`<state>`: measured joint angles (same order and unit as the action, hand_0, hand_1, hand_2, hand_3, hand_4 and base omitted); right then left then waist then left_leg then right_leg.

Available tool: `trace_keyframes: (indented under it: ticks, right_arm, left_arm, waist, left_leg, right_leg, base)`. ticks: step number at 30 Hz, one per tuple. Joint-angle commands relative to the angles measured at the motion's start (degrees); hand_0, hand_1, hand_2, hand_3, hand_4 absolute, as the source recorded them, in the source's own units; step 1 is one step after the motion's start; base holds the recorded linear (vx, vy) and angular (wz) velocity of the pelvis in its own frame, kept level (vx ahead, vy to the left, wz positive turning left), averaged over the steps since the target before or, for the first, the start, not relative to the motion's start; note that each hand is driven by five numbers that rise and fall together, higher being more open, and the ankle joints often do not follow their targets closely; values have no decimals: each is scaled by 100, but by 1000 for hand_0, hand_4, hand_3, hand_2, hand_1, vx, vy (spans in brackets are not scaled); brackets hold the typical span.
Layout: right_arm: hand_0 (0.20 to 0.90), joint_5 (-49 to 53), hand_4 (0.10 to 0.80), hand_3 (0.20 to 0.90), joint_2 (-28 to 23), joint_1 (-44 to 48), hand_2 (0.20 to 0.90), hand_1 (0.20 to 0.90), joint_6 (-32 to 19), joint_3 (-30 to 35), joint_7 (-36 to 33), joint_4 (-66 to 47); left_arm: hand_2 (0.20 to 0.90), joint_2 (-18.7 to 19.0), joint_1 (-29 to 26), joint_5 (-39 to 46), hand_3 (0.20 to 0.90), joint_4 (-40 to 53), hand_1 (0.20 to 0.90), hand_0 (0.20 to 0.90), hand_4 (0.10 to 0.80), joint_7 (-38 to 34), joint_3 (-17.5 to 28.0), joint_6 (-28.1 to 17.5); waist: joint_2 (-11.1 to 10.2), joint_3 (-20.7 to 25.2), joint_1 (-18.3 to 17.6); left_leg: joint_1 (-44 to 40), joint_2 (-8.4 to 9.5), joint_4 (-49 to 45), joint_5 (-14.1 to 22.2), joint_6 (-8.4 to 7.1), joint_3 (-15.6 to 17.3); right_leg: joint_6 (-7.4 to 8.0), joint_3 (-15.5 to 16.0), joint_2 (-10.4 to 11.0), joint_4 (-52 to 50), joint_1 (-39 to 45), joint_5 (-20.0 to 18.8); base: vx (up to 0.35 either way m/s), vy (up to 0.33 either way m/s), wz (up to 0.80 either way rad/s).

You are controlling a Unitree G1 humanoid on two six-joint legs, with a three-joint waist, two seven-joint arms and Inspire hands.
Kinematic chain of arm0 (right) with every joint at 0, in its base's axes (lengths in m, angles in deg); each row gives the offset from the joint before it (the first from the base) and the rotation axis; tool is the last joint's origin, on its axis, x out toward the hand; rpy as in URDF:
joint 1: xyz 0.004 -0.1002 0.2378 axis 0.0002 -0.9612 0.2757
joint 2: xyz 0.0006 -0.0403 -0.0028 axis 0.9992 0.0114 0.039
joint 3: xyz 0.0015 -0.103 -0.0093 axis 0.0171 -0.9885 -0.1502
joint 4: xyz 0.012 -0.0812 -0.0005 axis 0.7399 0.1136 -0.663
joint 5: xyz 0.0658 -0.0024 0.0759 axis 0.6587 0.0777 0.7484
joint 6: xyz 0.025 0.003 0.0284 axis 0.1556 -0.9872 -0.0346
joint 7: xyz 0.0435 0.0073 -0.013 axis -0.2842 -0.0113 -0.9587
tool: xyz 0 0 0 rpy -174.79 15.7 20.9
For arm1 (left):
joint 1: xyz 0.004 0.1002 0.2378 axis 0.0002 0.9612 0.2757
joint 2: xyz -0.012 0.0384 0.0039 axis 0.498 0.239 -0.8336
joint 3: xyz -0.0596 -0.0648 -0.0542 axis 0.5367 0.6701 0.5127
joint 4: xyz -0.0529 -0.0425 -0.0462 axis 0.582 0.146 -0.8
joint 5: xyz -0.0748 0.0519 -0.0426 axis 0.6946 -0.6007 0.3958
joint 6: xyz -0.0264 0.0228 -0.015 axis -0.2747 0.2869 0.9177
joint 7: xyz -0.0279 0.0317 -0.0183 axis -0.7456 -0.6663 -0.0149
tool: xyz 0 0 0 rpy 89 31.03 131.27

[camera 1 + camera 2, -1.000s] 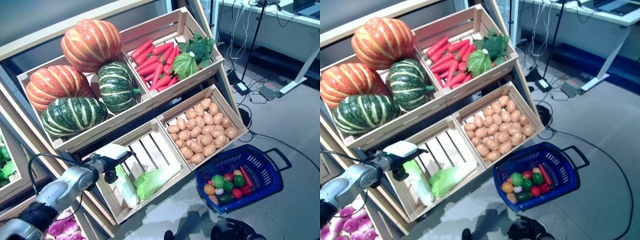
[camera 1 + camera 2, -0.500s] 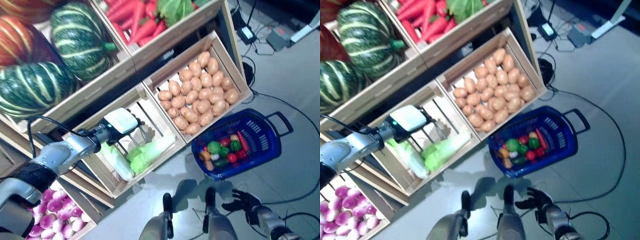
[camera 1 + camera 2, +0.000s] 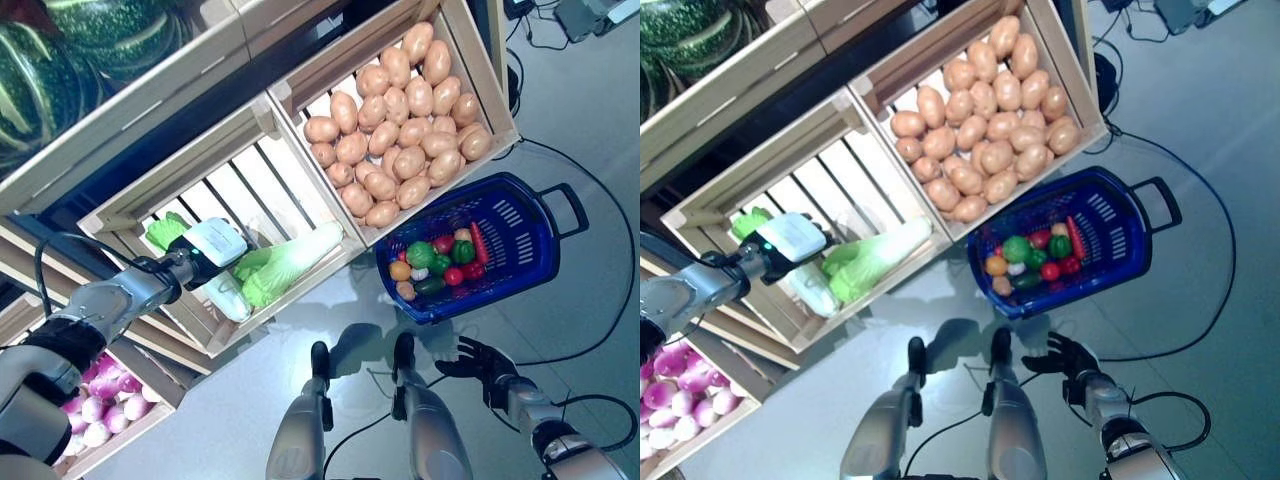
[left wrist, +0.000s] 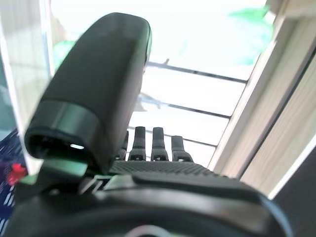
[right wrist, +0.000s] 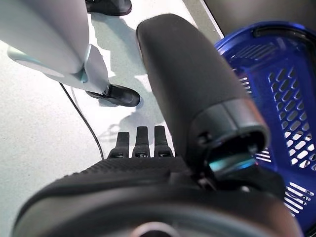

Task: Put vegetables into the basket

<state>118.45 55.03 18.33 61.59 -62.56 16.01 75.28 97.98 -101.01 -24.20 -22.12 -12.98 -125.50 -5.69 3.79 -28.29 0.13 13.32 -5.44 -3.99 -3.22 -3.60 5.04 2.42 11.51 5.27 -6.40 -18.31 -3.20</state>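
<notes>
Blue basket (image 3: 520,225) sits on the floor by your spread, empty right robot hand (image 3: 478,358); your left robot hand (image 4: 148,148), fingers straight, reaches over the cabbage (image 3: 285,265) crate (image 3: 120,205).

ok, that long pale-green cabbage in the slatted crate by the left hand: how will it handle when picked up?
The cabbage is long, so a grasp at one end would probably let it droop. Its leafy end looks loose and may crush or slip. It lies on its side against the slatted crate front, so it seems unlikely to roll. The left hand hangs open over it.
</notes>
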Motion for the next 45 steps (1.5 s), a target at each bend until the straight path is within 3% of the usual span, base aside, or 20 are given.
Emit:
trace_keyframes:
  ticks: [1,3,4,9,10,15,16,19,24,30,36,45]
  right_arm:
    - [900,348,800,900,-195,-123,900,900,-228,-30,-157,-193]
    - [900,424,800,900,-159,-76,900,900,-229,-42,-204,-217]
    - [900,413,800,900,-119,-62,900,900,-219,-29,-237,-244]
    - [900,484,800,900,84,-113,900,900,-199,-73,-498,-495]
    - [900,470,800,900,210,-128,900,900,-152,-107,-641,-640]
    - [900,456,800,900,385,-241,900,900,-107,-178,-799,-857]
    - [900,442,800,900,434,-301,900,900,-101,-182,-824,-913]
    - [900,410,800,900,524,-352,900,900,-146,-199,-795,-884]
    - [900,446,800,900,687,-383,900,900,-211,-203,-783,-854]
    - [900,428,800,900,752,-317,900,900,-110,-279,-776,-910]
    - [900,418,800,900,811,-218,900,900,-109,-324,-717,-862]
    - [900,401,800,900,878,-90,900,900,4,-393,-765,-963]
  left_arm:
    - [900,385,-266,1521,900,-92,900,900,800,-393,763,1346]
    - [900,218,-99,2180,900,-373,900,900,800,-1007,1058,1575]
    - [900,72,73,2927,900,-568,900,900,800,-1488,1270,1655]
    - [900,-807,690,4007,900,-1077,900,900,800,-2845,2390,1352]
    - [900,-1160,853,4317,900,-1075,900,900,800,-3324,2729,1196]
    - [900,-1586,898,4762,900,-791,900,900,800,-3944,3108,985]
    - [900,-1743,902,5174,900,-644,900,900,800,-4160,3227,851]
    - [900,-2055,886,5826,900,-370,900,900,800,-4284,3399,562]
    - [900,-2453,857,6166,900,69,900,900,800,-4323,3571,265]
    - [900,-2646,633,6508,900,312,900,900,800,-4147,3572,25]
    - [900,-2875,366,7810,900,290,900,900,800,-3790,3717,-393]
    - [900,-3287,-142,9022,900,363,900,900,800,-3860,3806,-467]
  waist:
    - [-139,73,42]
    - [-161,47,82]
    - [-177,17,109]
    - [-273,-15,189]
    - [-343,-40,209]
    - [-452,-2,212]
    - [-503,-7,214]
    - [-574,14,223]
    - [-703,3,273]
    - [-787,-14,245]
    - [-851,-39,193]
    - [-919,-124,101]
  left_leg:
    - [910,-71,-1019,-174,-355,-204]
    - [937,-53,-1040,-145,-334,-216]
    - [933,-35,-1081,-121,-338,-238]
    - [949,-5,-1048,-132,-303,-269]
    - [926,9,-1063,-106,-304,-291]
    - [829,35,-948,-83,-288,-278]
    - [769,40,-928,-24,-278,-262]
    - [736,42,-852,-37,-271,-268]
    - [700,44,-794,-22,-263,-316]
    - [694,19,-784,-18,-254,-305]
    - [740,-5,-811,-9,-237,-288]
    - [865,-51,-843,-37,-246,-258]
  right_leg:
    - [64,32,202,-483,306,636]
    - [54,27,194,-519,278,651]
    - [59,18,196,-550,291,683]
    - [30,47,157,-499,323,666]
    - [18,29,123,-486,373,690]
    - [13,57,95,-357,500,665]
    - [21,72,97,-318,576,678]
    - [20,118,80,-231,627,640]
    - [12,185,25,-163,690,626]
    - [-6,167,-35,-187,674,638]
    - [-15,138,-74,-240,601,641]
    - [-31,110,-113,-248,506,632]
  base:
    - [0,0,0]
    - [0,0,0]
    - [-3,-31,3]
    - [-13,-40,0]
    - [-25,-50,4]
    - [8,-21,5]
    - [14,-19,4]
    - [11,-38,2]
    - [9,-77,9]
    - [2,-25,2]
    - [0,-3,1]
    - [4,-2,0]
